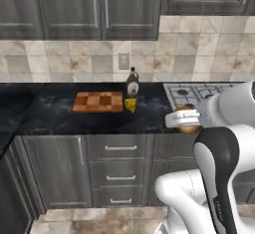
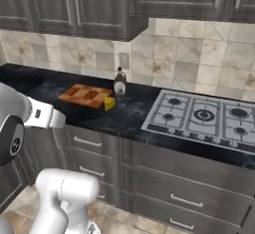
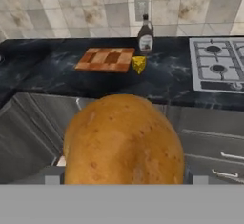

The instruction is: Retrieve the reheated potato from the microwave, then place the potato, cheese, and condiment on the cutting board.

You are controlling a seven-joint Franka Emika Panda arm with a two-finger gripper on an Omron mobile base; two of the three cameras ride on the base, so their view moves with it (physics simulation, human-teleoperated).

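Potato in my tool, in the air before the counter.
My tool (image 3: 125,180) grips the potato (image 3: 124,139) around its middle; its long axis runs up and down, across my fingers.
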